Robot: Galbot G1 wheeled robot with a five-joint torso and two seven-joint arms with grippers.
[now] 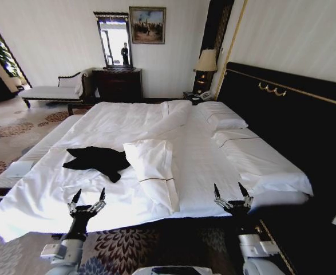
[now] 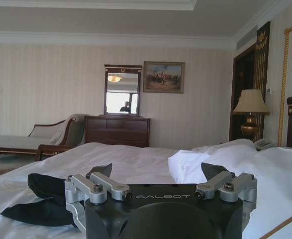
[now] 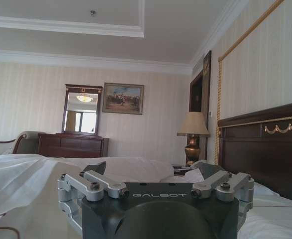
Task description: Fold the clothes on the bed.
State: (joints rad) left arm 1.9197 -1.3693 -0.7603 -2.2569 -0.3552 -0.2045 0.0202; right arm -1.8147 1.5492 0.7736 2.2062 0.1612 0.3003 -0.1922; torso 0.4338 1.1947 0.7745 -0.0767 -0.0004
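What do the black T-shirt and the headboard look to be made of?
Black T-shirt: soft matte knit, probably cotton; it lies crumpled and limp on the bed. Headboard: dark polished wood by its sheen, trimmed with gold-coloured moulding and swags.

bed (image 1: 99, 200): white sheets, dark headboard at 3 o'clock
T-shirt (image 1: 96, 158): black, crumpled, at 11 o'clock
pillows (image 1: 222, 121): 2, white, at 1 o'clock

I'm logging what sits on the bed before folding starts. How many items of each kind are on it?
Black T-shirt: 1
White pillows: 2
Total: 3 on the bed
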